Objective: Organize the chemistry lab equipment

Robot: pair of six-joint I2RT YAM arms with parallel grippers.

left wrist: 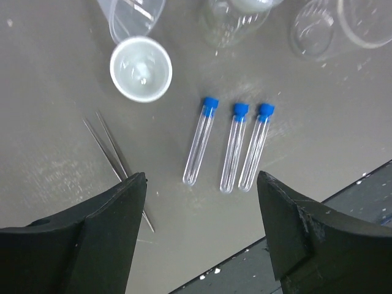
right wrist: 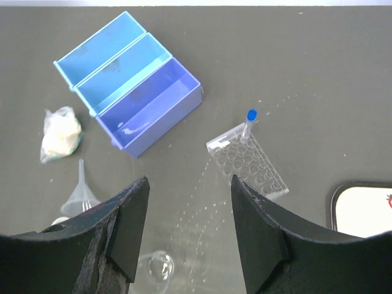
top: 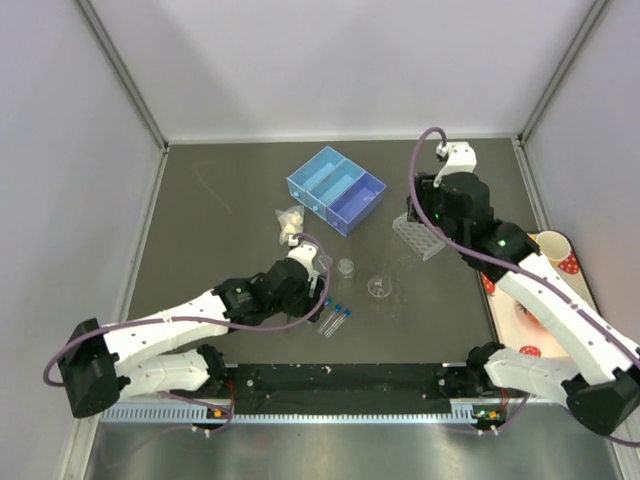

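Because three blue-capped test tubes [left wrist: 231, 147] lie side by side on the dark grey tabletop [top: 220, 200], the left gripper [left wrist: 201, 179] hangs over them, jaws spread and empty, seemingly lining up a pick. The right gripper [right wrist: 190, 184], likewise open and empty, hovers by the clear tube rack [right wrist: 251, 164], where one tube [right wrist: 249, 124] stands upright. Plain white walls [top: 330, 60] enclose the scuffed surface.

Light's even and soft from overhead on my feeds, shadows faint. Dull sheen on the dark grey worktop [top: 220, 220] in top cam. Left wrist cam: black fingers [left wrist: 92, 239] blurred up close, three clear blue-capped test tubes [left wrist: 229, 147] sharp w/ small glints.
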